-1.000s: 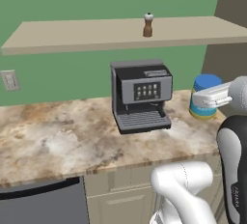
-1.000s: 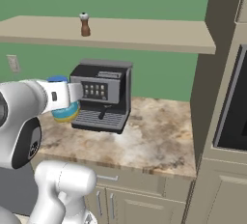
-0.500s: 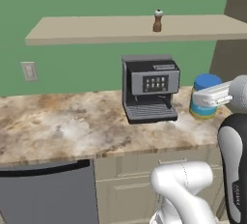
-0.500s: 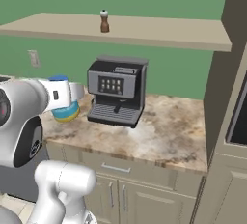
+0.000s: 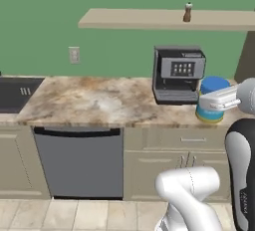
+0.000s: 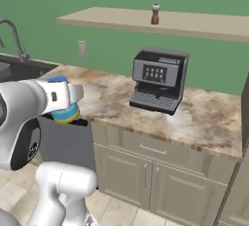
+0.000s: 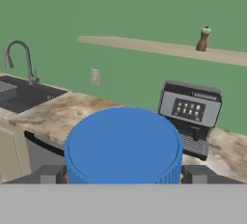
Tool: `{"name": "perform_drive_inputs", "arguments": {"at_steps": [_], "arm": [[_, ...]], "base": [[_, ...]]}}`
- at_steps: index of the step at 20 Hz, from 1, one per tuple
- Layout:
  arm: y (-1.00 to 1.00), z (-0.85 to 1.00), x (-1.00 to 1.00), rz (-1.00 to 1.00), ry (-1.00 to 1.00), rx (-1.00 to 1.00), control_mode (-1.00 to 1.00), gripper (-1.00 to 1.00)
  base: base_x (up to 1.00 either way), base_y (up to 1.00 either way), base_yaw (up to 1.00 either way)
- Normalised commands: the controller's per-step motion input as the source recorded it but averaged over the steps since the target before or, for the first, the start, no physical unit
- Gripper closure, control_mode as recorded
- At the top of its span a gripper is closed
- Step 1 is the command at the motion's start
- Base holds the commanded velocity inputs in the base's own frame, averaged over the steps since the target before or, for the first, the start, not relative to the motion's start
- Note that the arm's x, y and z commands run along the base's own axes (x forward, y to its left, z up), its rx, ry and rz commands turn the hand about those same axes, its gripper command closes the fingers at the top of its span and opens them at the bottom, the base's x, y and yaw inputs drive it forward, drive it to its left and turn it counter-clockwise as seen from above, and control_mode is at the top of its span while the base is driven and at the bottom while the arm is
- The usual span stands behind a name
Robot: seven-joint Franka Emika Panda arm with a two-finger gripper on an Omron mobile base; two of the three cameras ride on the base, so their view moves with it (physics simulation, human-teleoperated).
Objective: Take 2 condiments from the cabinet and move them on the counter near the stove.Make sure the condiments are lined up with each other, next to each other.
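Between the gripper's [image 7: 123, 175] two fingers sits the blue jar [image 7: 123, 146], held tight up in the air. Up on the shelf [image 5: 164, 20], near its middle, the brown shaker [image 5: 188, 12] waits. If the base jolts, the jar could slip and drop.

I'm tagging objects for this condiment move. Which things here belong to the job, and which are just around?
Job: blue jar held in the jaws; brown shaker on the shelf board.
Around: coffee machine, sink faucet, dishwasher, wall outlet.
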Motion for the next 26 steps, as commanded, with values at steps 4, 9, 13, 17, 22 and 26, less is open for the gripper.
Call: {"name": "perform_drive_inputs", "arguments": {"at_steps": [4,9,13,17,22,26], "arm": [[0.00,0.00,0.00,0.00,0.00,0.00,1.00,1.00],[0.00,0.00,0.00,0.00,0.00,0.00,1.00,1.00],[0.00,0.00,0.00,0.00,0.00,0.00,1.00,1.00],[0.00,0.00,0.00,0.00,0.00,0.00,1.00,1.00],[0.00,0.00,0.00,0.00,0.00,0.00,1.00,1.00],[0.00,0.00,0.00,0.00,0.00,0.00,1.00,1.00]], "base": [[-0.24,0.31,0.35],[-0.14,0.20,0.40],[-0.18,0.19,0.44],[-0.13,0.22,0.44],[-0.09,0.27,0.43],[-0.03,0.34,0.41]]}}
